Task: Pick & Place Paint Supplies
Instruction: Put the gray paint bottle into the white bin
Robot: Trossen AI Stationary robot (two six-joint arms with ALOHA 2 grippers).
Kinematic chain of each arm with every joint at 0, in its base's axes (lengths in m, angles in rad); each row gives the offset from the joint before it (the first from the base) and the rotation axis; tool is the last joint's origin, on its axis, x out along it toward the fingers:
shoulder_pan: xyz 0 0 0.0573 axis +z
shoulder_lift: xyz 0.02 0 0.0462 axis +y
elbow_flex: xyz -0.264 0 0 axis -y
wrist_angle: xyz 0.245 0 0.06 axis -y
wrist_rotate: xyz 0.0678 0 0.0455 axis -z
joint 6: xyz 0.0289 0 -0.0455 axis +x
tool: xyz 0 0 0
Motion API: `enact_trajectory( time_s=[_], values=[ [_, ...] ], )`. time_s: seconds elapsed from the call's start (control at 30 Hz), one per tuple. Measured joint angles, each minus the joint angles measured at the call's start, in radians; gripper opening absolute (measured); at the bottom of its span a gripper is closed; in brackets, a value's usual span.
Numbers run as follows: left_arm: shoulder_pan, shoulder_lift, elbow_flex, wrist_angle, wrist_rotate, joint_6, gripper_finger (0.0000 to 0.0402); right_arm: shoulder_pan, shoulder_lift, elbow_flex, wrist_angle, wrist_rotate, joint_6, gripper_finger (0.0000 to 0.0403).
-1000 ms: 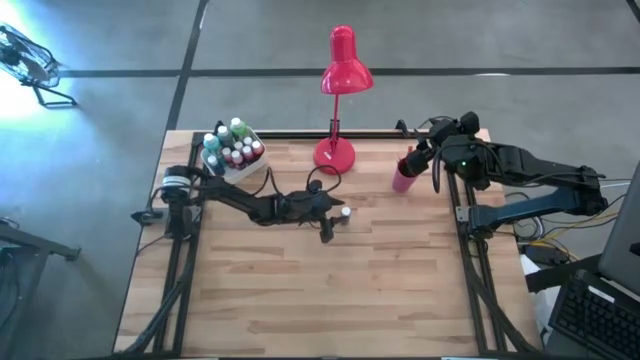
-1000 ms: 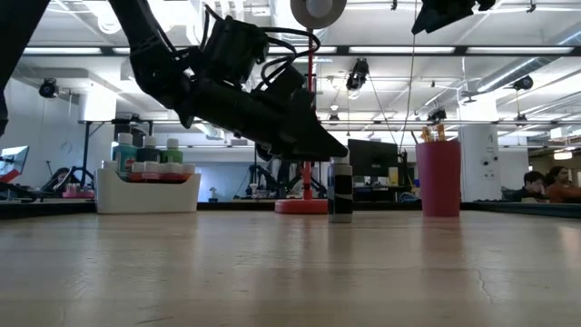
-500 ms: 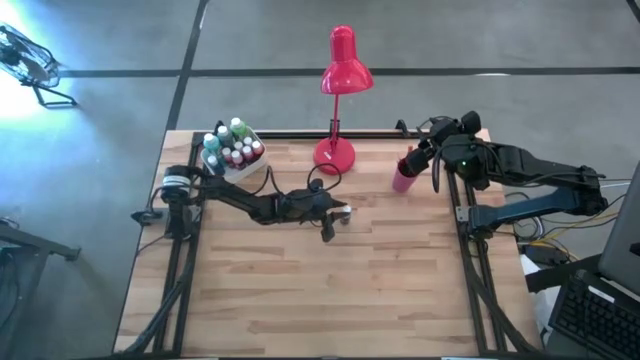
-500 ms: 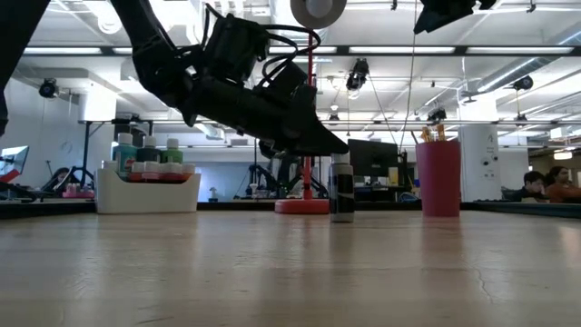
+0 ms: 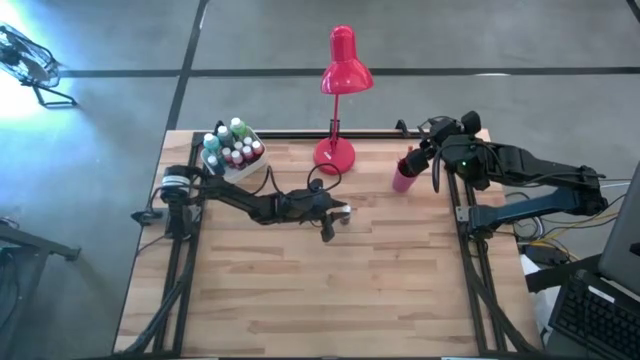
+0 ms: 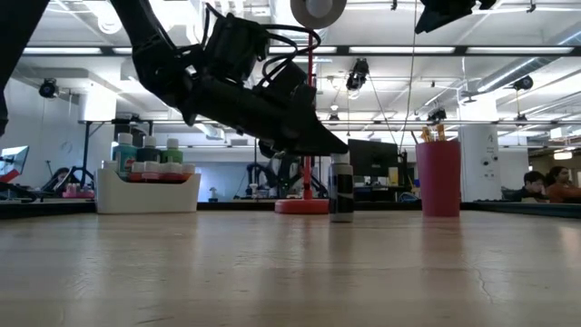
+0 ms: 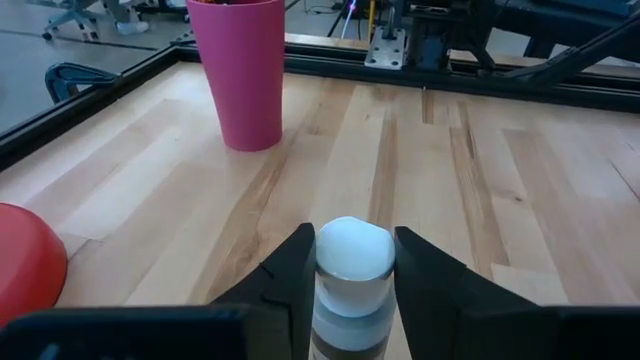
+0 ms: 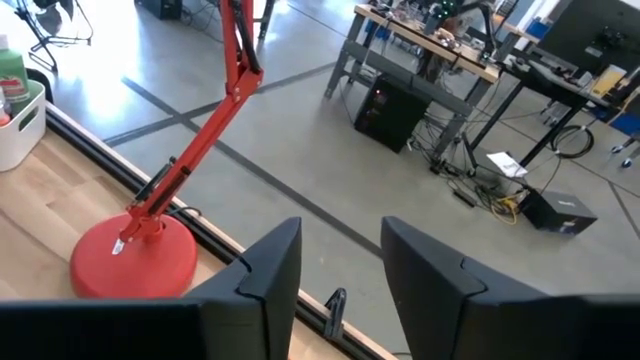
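A small dark paint bottle with a white cap stands upright on the table's middle. My left gripper reaches it from the table's left, slanting down, with its fingers at the cap; it also shows in the high view. My right gripper is open and hangs in the air by the far right edge, above a pink cup that holds wooden-handled brushes. A white tray of several paint bottles sits at the far left corner. My left gripper has the bottle's white cap pinched between its two fingers, one on each side. The fingers come from the table's left, slanting down. The bottle stays upright with its base on the table.
A red desk lamp stands at the far edge between tray and pink cup, its base some way behind the bottle. The near half of the wooden table shows bare boards. People sit in the room beyond the table's right side.
My left gripper moved a little toward the table's right until its fingers came to either side of the bottle's cap. The bottle stayed where it stood.
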Motion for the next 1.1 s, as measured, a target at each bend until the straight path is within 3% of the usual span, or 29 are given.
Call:
enact_trajectory(
  time_s=[0.67,0.9,1.1],
  values=[
    [-0.004,-0.056,-0.003,-0.111,-0.022,0.055,0.0109,0.000,0.000,-0.002,-0.009,0.000,0.004,0.0100],
    [-0.009,-0.190,-0.053,-0.241,-0.253,0.113,0.0109,0.000,0.000,-0.010,-0.106,-0.001,0.112,0.0100],
    [-0.007,-0.392,-0.207,-0.249,-0.440,0.098,0.0109,-0.018,-0.002,-0.011,-0.252,-0.001,0.242,0.0124]
  ],
)
